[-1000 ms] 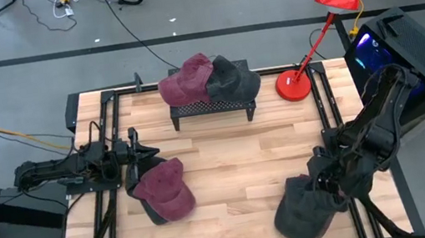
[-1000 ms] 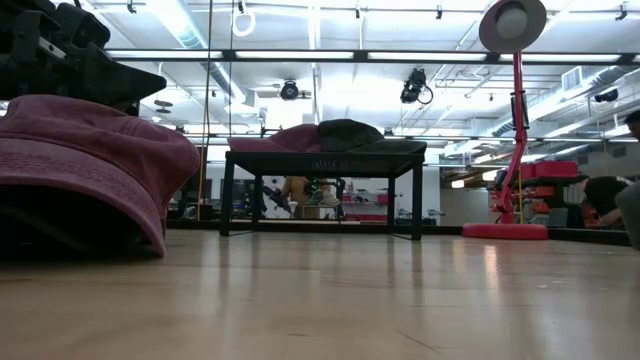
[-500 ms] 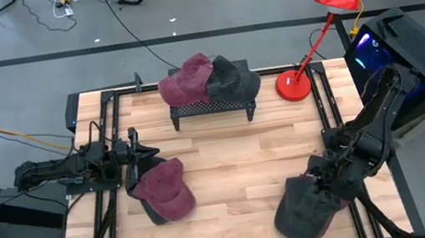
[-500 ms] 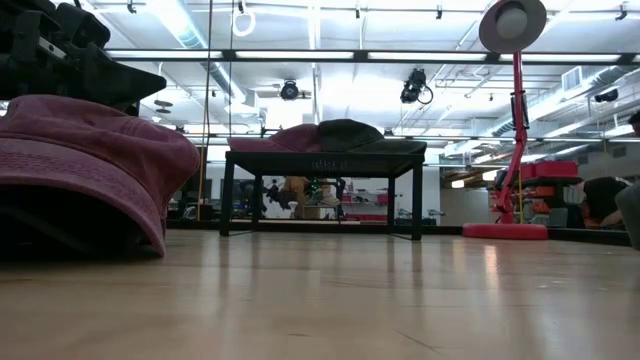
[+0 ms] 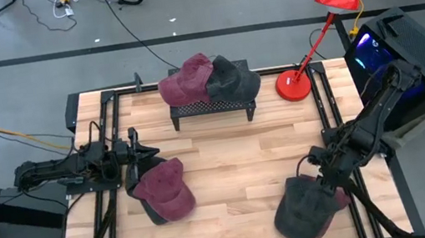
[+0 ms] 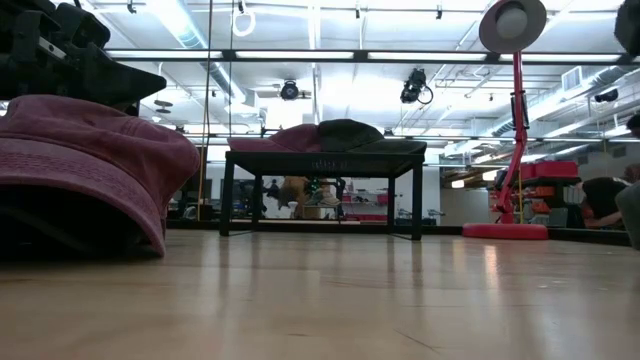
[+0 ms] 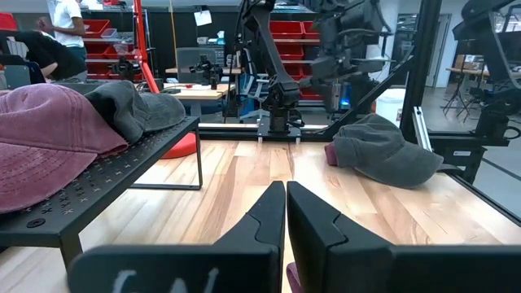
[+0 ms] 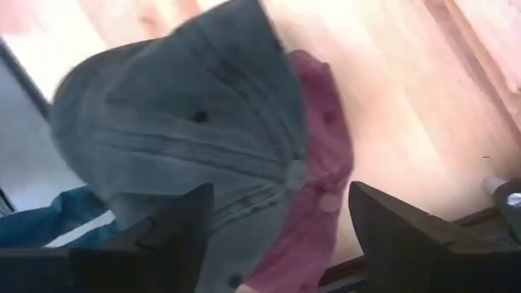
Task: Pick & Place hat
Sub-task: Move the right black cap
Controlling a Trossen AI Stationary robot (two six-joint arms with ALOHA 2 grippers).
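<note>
The wooden counter (image 5: 227, 159) is the biggest thing here. At its far edge stands a small black rack (image 5: 212, 106), and on the rack sit a maroon cap (image 5: 185, 78) and a dark grey cap (image 5: 233, 76), touching each other. A red lamp (image 5: 325, 22) stands at the far right corner.

The task's things are the caps. A second maroon cap (image 5: 164, 192) lies on the left side of the counter. A second grey cap (image 5: 303, 207) lies at the near right, close to the counter's edge. Something maroon peeks out from under it, maybe another cap; it is hard to tell.

The right pincer (image 5: 322, 177) hangs right above the grey cap. Its fingers (image 8: 175, 236) are spread wide apart and hold nothing. The cap lies loose on the counter below it.

The left pincer (image 5: 140, 153) hangs raised on the left, just beside the maroon cap. Its fingers (image 7: 273, 216) are pressed together with nothing between them.

What could go wrong? The grey cap lies near the edge, so a bump from the right arm could push it off. A finger could also catch the soft cloth and drag the cap along. If the pincer goes down for a grab, it might pinch the maroon thing underneath too.
</note>
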